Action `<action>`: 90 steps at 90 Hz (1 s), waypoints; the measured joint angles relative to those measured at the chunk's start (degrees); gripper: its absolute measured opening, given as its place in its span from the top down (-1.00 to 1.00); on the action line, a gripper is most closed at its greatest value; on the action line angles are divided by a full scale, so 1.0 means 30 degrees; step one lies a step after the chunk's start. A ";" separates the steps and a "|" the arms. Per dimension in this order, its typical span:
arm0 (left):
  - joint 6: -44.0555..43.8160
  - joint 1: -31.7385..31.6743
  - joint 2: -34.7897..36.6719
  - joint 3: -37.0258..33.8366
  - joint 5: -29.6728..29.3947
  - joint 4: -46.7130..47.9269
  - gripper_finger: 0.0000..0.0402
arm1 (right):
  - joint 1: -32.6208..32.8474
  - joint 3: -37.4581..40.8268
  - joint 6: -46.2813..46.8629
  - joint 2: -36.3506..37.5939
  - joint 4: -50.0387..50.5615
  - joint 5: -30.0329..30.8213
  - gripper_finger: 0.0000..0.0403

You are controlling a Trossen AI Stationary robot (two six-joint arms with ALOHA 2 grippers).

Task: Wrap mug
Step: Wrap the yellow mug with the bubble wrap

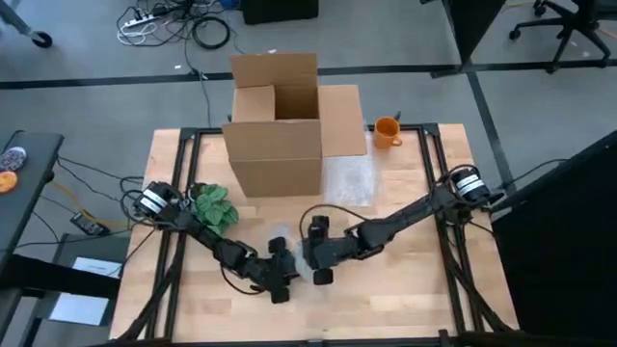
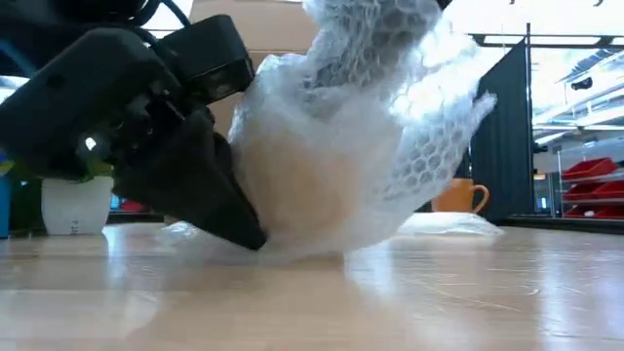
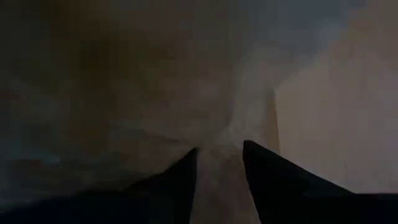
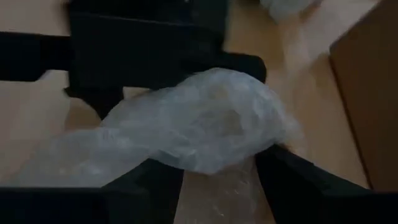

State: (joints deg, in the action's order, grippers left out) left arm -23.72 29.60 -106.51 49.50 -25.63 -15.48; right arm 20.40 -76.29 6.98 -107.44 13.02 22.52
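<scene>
Left gripper (image 1: 289, 273): low on the table at about 6 o'clock from the table's centre, pressed against the bubble-wrap bundle (image 1: 307, 263); in the left wrist view the two fingers (image 3: 180, 177) stand slightly apart with a strip of wrap between them, apparently pinching the wrap.
Right gripper (image 1: 320, 258): just at 3 o'clock of the bundle, facing the left gripper; in the right wrist view its fingers (image 4: 292, 177) sit wide apart on either side of the wrap, which bulges between them. Spread, not clenched.
Bubble-wrap bundle: white, crumpled, resting on the wooden table (image 1: 405, 289); in the low view it rises in a loose peak with the left gripper's dark finger wedged at its base.
Wrapped contents: a pale rounded mass shows faintly through the wrap in the low view; cannot tell for certain that it is a mug.
Orange mug (image 1: 387, 131): upright, unwrapped, at about 1 o'clock on the table, just beside the box's right flap, well apart from both grippers.
Cardboard box (image 1: 276, 125): open, flaps up, at 12 o'clock on the table.
Spare wrap sheet (image 1: 349, 179): flat, at 5 o'clock of the box.
Potted plant (image 1: 213, 204): green leaves in a white pot, at 9 o'clock, beside the left arm.
</scene>
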 joint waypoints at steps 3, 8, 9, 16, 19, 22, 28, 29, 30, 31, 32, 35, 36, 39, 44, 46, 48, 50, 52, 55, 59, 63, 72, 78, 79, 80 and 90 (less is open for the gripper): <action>0.0197 -0.0020 0.0019 0.0000 -0.0013 -0.0220 0.42 | -0.0181 -0.0167 0.0054 0.0000 0.0295 -0.0097 0.14; 0.0390 -0.0050 0.0027 0.0007 -0.0064 -0.0465 0.42 | -0.0510 -0.0247 0.0108 0.0000 0.0378 -0.0415 0.14; 0.0413 -0.0052 0.0027 0.0007 -0.0064 -0.0500 0.42 | -0.0587 -0.0247 0.0122 0.0000 0.0378 -0.0524 0.14; 0.0736 -0.0064 0.0027 0.0007 -0.0093 -0.0774 0.42 | -0.1167 -0.0247 0.0621 0.0000 0.0429 -0.1468 0.14; 0.0788 -0.0066 0.0029 0.0007 -0.0139 -0.0897 0.42 | -0.1453 -0.0247 0.0899 0.0014 0.0462 -0.2004 0.14; 0.0793 -0.0082 0.0051 0.0007 -0.0153 -0.0959 0.42 | -0.1712 -0.0253 0.1138 0.0020 0.0498 -0.2565 0.14; 0.0818 -0.0159 0.0063 0.0023 -0.0158 -0.0963 0.42 | -0.2187 -0.0261 0.1430 0.0034 0.0709 -0.3436 0.14; 0.0827 -0.0176 0.0063 0.0028 -0.0158 -0.0963 0.42 | -0.2255 -0.0268 0.1469 0.0036 0.0772 -0.3546 0.14; 0.0838 -0.0189 0.0063 0.0033 -0.0158 -0.0973 0.42 | -0.2321 -0.0275 0.1495 0.0036 0.0838 -0.3647 0.14; 0.0851 -0.0200 0.0063 0.0036 -0.0159 -0.0988 0.42 | -0.2387 -0.0280 0.1530 0.0040 0.0910 -0.3739 0.14; 0.0872 -0.0212 0.0063 0.0036 -0.0164 -0.1012 0.42 | -0.2453 -0.0285 0.1569 0.0044 0.0986 -0.3825 0.14; 0.1005 -0.0255 0.0068 0.0042 -0.0214 -0.1099 0.42 | -0.2639 -0.0291 0.1714 0.0051 0.1263 -0.4031 0.14; 0.1073 -0.0269 0.0070 0.0046 -0.0227 -0.1133 0.42 | -0.2706 -0.0295 0.1772 0.0051 0.1366 -0.4084 0.14; 0.1287 -0.0307 0.0073 0.0065 -0.0231 -0.1241 0.42 | -0.2908 -0.0305 0.1954 0.0055 0.1714 -0.4238 0.14; 0.1438 -0.0359 0.0092 0.0082 -0.0294 -0.1514 0.42 | -0.3217 -0.0313 0.2238 0.0058 0.2262 -0.4470 0.14; 0.1498 -0.0368 0.0100 0.0097 -0.0342 -0.1621 0.42 | -0.3325 -0.0320 0.2300 0.0058 0.2464 -0.4572 0.14; 0.1601 -0.0370 0.0136 0.0109 -0.0377 -0.1669 0.42 | -0.3419 -0.0320 0.2309 0.0058 0.2615 -0.4698 0.14; 0.1739 -0.0362 0.0177 0.0117 -0.0370 -0.1690 0.42 | -0.3496 -0.0320 0.2309 0.0056 0.2706 -0.4800 0.14; 0.1790 -0.0361 0.0228 0.0117 -0.0370 -0.1681 0.42 | -0.3562 -0.0320 0.2316 0.0051 0.2769 -0.4862 0.14; 0.1844 -0.0346 0.0300 0.0128 -0.0362 -0.1677 0.42 | -0.3623 -0.0320 0.2317 0.0046 0.2790 -0.4901 0.14; 0.1855 -0.0315 0.0448 0.0146 -0.0337 -0.1643 0.42 | -0.3692 -0.0320 0.2307 0.0036 0.2816 -0.4949 0.14; 0.1889 -0.0272 0.0608 0.0153 -0.0262 -0.1505 0.42 | -0.3750 -0.0313 0.2295 0.0029 0.2838 -0.4949 0.14; 0.1930 -0.0157 0.1227 0.0175 -0.0145 -0.0699 0.42 | -0.3824 -0.0288 0.2280 0.0000 0.2913 -0.4908 0.14; 0.1913 -0.0095 0.1722 0.0175 -0.0088 0.0294 0.42 | -0.3832 -0.0284 0.2280 -0.0007 0.2966 -0.4824 0.14; 0.1906 -0.0089 0.1804 0.0175 -0.0080 0.0477 0.42 | -0.3832 -0.0284 0.2280 -0.0007 0.2971 -0.4805 0.14; 0.1902 -0.0080 0.1890 0.0175 -0.0066 0.0645 0.42 | -0.3835 -0.0280 0.2280 -0.0011 0.2971 -0.4797 0.14; 0.1585 0.0115 0.2862 0.0175 -0.0053 0.2339 0.42 | -0.3839 -0.0262 0.2266 -0.0022 0.3044 -0.4735 0.14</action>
State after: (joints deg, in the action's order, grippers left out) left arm -18.97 29.94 -97.93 50.02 -25.79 -8.46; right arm 8.88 -77.08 13.78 -107.50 22.15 8.32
